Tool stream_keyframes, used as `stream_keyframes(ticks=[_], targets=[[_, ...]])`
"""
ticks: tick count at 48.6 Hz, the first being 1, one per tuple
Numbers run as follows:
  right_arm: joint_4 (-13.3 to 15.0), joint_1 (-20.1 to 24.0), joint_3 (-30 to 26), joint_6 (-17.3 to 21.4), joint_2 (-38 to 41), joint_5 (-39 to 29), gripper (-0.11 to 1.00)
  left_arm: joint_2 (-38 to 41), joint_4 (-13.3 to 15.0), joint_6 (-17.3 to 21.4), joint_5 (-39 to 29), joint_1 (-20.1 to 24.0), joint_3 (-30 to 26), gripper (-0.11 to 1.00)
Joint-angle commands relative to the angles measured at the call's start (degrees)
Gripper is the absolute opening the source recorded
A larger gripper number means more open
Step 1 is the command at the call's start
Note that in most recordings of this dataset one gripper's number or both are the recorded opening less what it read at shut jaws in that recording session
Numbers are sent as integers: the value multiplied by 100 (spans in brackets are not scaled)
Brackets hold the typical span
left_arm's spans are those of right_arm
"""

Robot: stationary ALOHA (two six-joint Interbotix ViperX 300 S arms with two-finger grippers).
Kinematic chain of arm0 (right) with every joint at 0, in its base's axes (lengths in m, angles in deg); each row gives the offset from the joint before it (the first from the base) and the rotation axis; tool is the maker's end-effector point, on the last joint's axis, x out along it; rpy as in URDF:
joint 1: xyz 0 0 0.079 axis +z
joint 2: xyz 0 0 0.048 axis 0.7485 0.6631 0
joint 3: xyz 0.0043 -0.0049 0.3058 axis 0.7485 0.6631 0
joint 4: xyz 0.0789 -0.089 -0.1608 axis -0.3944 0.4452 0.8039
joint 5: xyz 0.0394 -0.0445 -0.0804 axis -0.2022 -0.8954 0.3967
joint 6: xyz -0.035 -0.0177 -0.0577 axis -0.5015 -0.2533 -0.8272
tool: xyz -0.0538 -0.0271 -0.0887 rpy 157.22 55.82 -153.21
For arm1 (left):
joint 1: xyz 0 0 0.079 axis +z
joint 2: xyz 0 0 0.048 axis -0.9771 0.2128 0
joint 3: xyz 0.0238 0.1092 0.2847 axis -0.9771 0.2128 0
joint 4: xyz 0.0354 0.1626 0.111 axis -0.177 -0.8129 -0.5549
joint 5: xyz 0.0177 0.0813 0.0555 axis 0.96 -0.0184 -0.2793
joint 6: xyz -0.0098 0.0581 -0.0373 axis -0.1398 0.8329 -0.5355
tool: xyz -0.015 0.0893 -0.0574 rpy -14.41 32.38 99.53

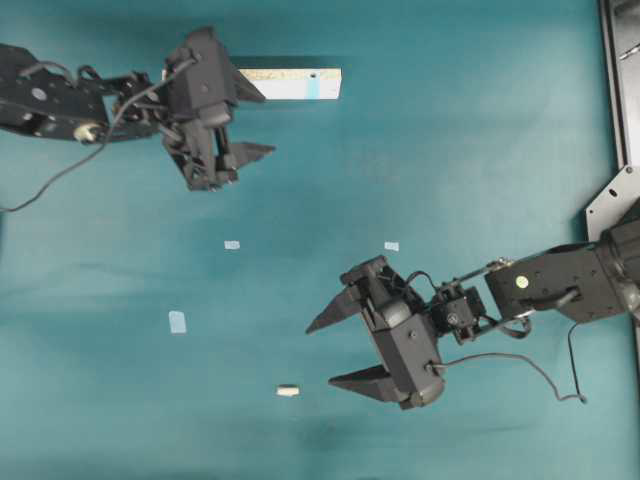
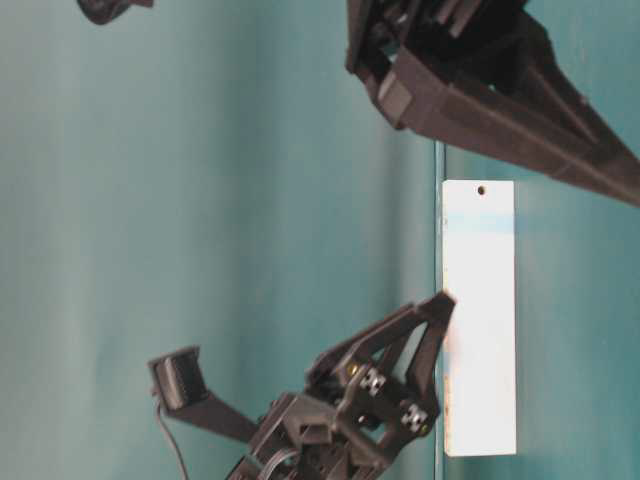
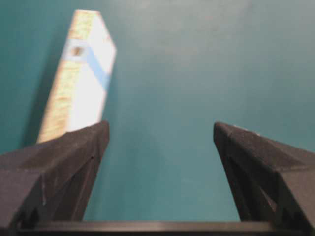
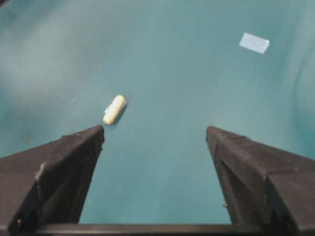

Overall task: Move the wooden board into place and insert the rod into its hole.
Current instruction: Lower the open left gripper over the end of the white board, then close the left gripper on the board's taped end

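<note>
Long narrow pale wooden board, whitish face with speckled chipboard side: lying at the far edge of the teal cloth, long axis left to right in the overhead view, partly hidden under the left arm. Small dark hole and a blue stripe noted near its free end.

Left gripper: nearer to the board, just beside it, jaws spread wide, nothing between them; in the left wrist view the board runs ahead past the left jaw, outside the gap. No contact confirmed.

Tiny cream-beige wooden dowel rod: lying flat on the cloth, well apart from the board.

Right gripper: nearer to the rod, jaws wide open, empty. In the right wrist view the rod lies ahead and toward the left jaw, axis skewed.

Judgement: neither item yet grasped; task barely begun.
</note>
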Motion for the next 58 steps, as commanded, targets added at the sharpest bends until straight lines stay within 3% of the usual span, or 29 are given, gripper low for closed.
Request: stream_keyframes(ticks=[1,19,40,58], targets=[[18,26,-70,9,-255,-158,94,-316,-26,211,-53,237,53,89],[9,18,-88,9,-624,-483,94,-431,-26,1063,-141,940,272,89],[-9,18,-105,35,-1318,-703,94,475,-26,1107,-70,1134,158,89],[-18,9,-141,35,-1371,-896,94,1002,-18,1125,448,1143,35,88]])
